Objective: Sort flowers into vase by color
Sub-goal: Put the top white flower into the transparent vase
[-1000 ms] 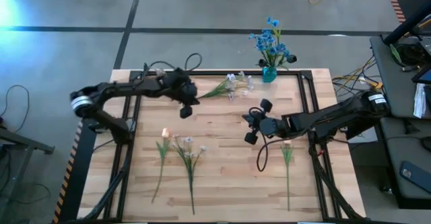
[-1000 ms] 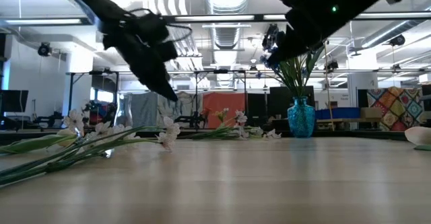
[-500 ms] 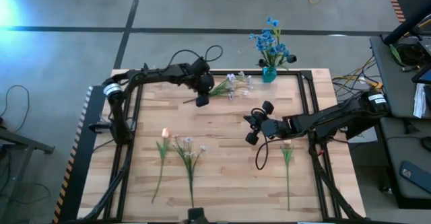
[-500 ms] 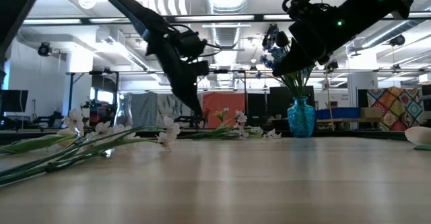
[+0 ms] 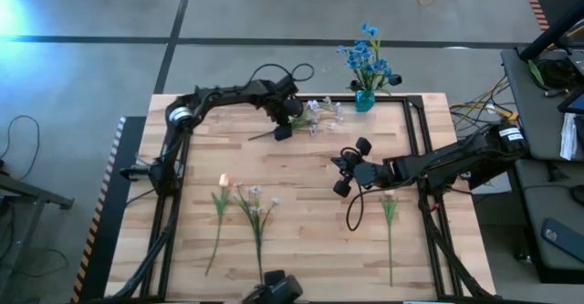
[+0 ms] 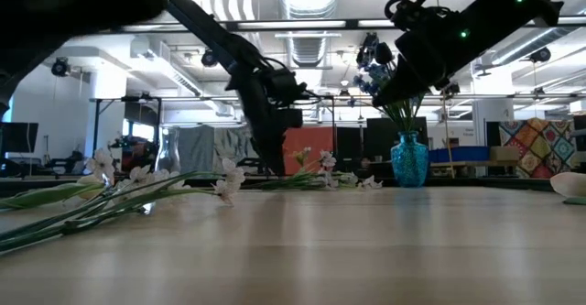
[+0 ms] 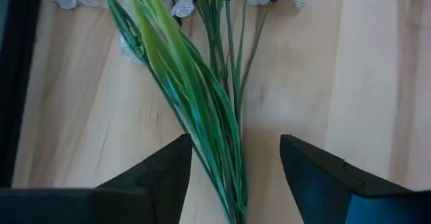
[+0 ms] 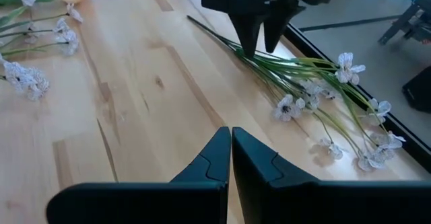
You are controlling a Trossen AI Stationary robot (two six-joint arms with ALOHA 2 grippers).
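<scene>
A bunch of white-lilac flowers [image 5: 315, 114] lies flat on the table at the far middle, its green stems [image 7: 215, 109] pointing toward the near left. My left gripper [image 7: 236, 163] hangs open over the stem end, pointing steeply down, one finger on each side of the stems; I cannot tell whether it touches them. Blue flowers [image 5: 367, 56] stand in a turquoise vase [image 5: 365, 100] at the far edge. My right gripper [image 5: 339, 172] hovers shut and empty above mid-table, right of centre. A peach tulip [image 5: 222, 194] and a white-lilac stem [image 5: 255, 214] lie near left.
Another flower [image 5: 390, 214] lies at the near right, beside a dark curved cable [image 5: 354, 214]. A black frame [image 5: 415, 131] edges the table. A dark arm-like thing reaches in at the near edge. Bare wood lies between the two arms.
My left gripper has swept from the table's left toward the far right, reached the white-lilac bunch, tipped steeper downward, sunk a little, and opened. The flowers have not moved.
</scene>
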